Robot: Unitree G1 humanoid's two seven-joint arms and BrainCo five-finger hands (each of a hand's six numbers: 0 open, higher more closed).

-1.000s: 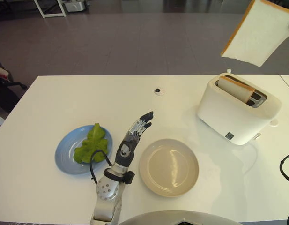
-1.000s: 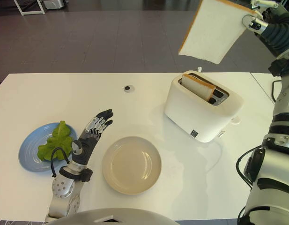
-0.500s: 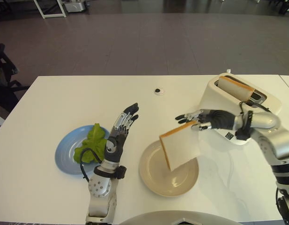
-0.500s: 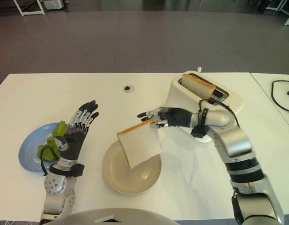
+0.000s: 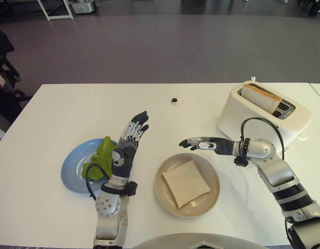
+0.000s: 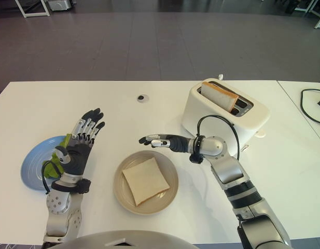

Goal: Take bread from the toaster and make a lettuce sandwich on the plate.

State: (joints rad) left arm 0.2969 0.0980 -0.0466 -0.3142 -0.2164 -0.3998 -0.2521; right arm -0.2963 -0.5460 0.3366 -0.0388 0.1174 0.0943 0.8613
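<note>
Bread slice (image 5: pixel 186 183) dropped flat onto plate (image 5: pixel 164 199), corners diagonal, right hand (image 5: pixel 209 144) empty.

You are seeing no text, number or sign that can be read. Nothing legible is showing on the toaster (image 5: pixel 294 122) or on the plate (image 5: pixel 204 205).
</note>
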